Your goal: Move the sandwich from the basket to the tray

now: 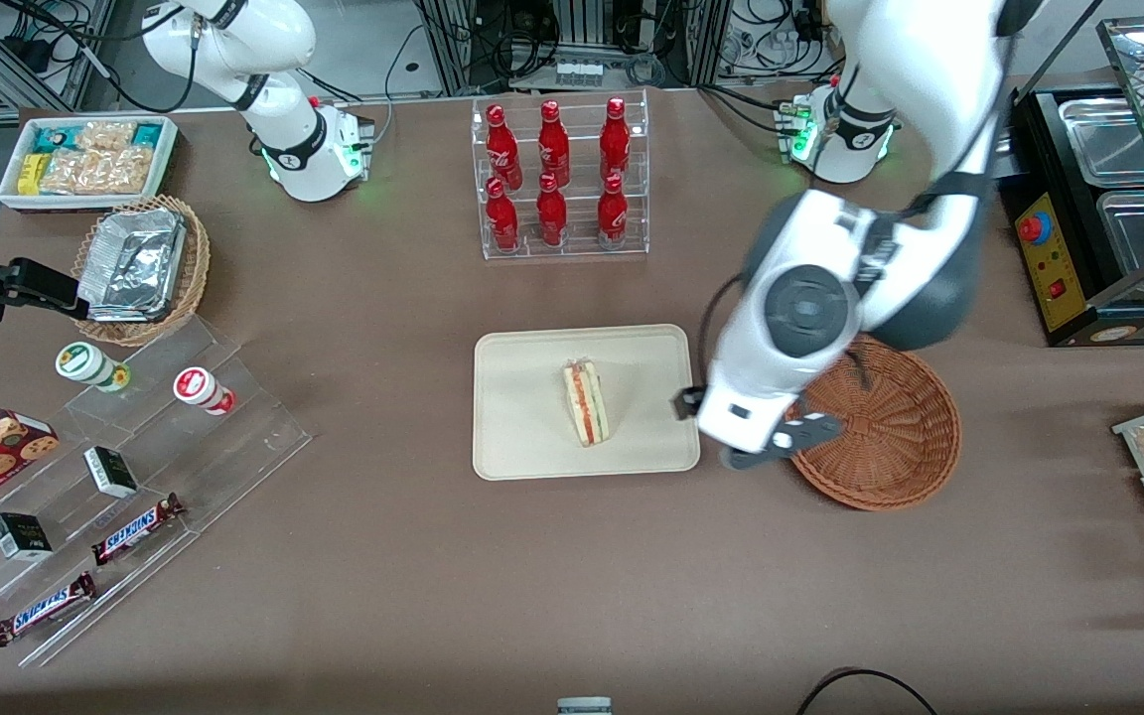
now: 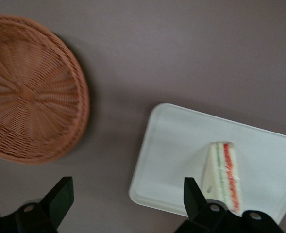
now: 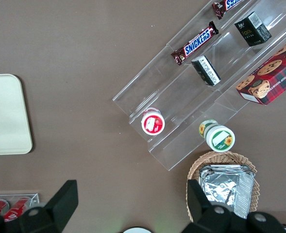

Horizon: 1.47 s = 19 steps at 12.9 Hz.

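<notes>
Sandwich [image 1: 586,402] on tray [image 1: 522,437]; gripper [image 2: 128,199] apparently between tray and basket [image 1: 890,437], fingers [image 2: 60,196] apart

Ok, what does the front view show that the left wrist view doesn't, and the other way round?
Of the two, only the front view shows the rack of red bottles, the tan basket of foil trays, the snack steps and the working arm itself, with its claw above the spot where the basket's rim comes nearest the tray. The left wrist view shows more clearly the claw's fingers spread open, holding nothing. Both show the sandwich lying on the tray and the empty basket beside it.
</notes>
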Tool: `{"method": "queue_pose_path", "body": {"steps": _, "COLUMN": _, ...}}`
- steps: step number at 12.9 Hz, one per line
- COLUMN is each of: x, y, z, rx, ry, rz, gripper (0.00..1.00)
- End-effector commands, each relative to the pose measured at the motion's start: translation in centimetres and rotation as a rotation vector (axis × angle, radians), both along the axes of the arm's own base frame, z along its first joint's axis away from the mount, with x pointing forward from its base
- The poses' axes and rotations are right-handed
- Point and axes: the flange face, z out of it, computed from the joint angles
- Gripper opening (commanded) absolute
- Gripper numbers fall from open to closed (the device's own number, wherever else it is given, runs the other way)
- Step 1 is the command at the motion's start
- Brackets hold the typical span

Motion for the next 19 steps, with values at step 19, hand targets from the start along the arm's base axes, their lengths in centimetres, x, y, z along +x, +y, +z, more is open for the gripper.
{"method": "queue_pose_path", "body": {"steps": 19, "x": -12.3, "y": 25.8, "z": 16.9, "rx": -0.101, "ry": 0.072, "rz": -0.413, "gripper": 1.00}}
